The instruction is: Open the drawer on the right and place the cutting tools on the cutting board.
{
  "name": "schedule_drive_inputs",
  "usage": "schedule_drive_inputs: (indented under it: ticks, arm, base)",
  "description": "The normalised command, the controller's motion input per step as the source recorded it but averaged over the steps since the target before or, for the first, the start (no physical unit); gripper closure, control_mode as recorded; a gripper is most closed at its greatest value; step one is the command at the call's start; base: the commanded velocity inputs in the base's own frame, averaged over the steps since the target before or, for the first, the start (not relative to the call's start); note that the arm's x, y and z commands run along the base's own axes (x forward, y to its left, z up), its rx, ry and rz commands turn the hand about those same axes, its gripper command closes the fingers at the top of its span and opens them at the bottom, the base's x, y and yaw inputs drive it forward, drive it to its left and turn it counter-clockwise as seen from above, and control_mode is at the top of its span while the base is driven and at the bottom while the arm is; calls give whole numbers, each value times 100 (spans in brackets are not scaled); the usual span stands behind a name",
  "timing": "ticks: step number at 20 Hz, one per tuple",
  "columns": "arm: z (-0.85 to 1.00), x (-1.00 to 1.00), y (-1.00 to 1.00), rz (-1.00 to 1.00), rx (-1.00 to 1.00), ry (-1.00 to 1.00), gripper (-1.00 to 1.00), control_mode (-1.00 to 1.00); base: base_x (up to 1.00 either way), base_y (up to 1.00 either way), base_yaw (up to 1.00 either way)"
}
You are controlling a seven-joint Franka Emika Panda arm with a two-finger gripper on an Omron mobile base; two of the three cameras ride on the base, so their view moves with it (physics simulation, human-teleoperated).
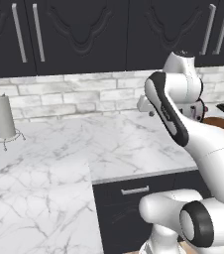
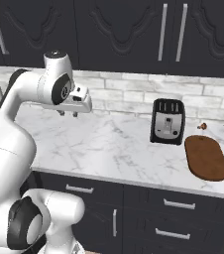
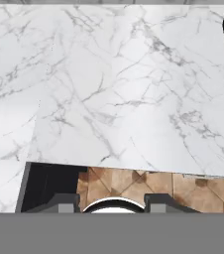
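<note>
Base views flank arm, share marble counter (image 2: 124,149); hand view looks straight down on it.

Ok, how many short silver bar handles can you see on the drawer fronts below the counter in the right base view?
3. One short silver bar handle under the counter's left part, one below the reddish-brown wooden cutting board, one lower down. The arm may hide others.

A: Evenly lit, flat rendered light; bright on the marble bench (image 2: 119,149), dim across the black cabinets (image 1: 84,30).

B: Soft shadow beside the toaster (image 2: 167,121). No glare. Slightly soft and pixelated throughout, no edge distortion.
</note>
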Motion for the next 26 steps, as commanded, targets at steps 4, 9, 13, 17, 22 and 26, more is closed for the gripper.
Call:
schedule_drive_inputs:
  ticks: [4,9,13,17,22,26]
  arm:
    - [0,-17,-10,0,1,-7,-100,-100]
    - [0,-47,-53,-1,12,-14,-100,-100]
    - [0,-34,-74,-4,23,-3,-100,-100]
    - [0,-34,-77,-1,28,-2,-100,-100]
    - [0,-37,-85,-3,30,0,-100,-100]
    - [-8,-29,-73,-7,30,0,-100,-100]
  base:
    - [0,0,0]
    - [0,0,0]
    - [0,0,0]
    - [0,0,0]
    - [0,0,0]
    - [0,0,0]
